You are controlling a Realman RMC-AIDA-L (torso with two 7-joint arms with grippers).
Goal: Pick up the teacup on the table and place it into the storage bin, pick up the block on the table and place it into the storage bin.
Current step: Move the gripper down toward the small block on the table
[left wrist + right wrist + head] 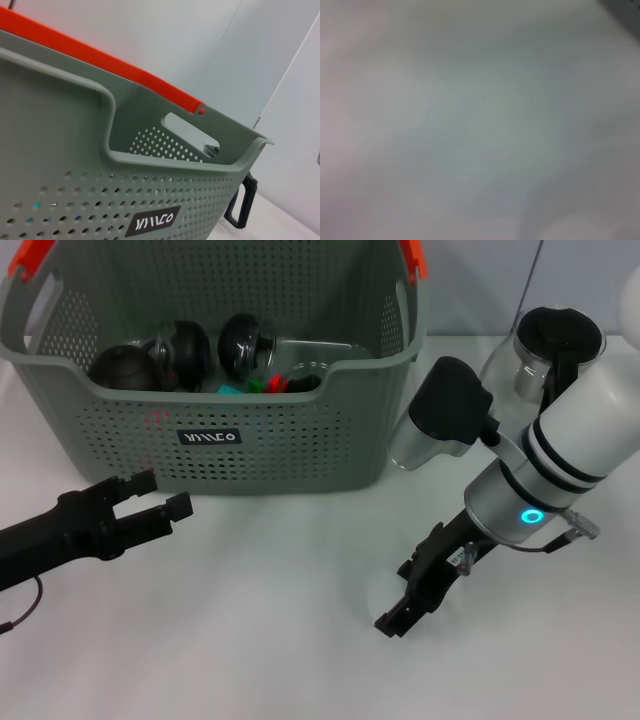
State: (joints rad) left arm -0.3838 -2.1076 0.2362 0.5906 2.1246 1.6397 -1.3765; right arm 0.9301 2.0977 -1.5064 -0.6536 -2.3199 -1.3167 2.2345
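The left gripper (160, 495), jaws spread and empty, hovers near the large grey perforated plastic storage bin (290, 445); advancing risks striking its wall. Right gripper (410, 595) jaw state: open.

The storage bin (300, 430) stands along the far edge of the counter (260, 640), its tall perforated front wall blocking any low pass toward the back. Its top is open, so I can enter from above, though dark round items and small coloured pieces already fill the floor inside. A glass teapot (550, 355) stands just beside the bin's right wall at the far right of the counter, closing that side. My left gripper (160, 498) hovers near the bin's front wall, jaws apart. My right gripper (410, 600) points down close to the counter. Between them the near counter lies bare and passable.
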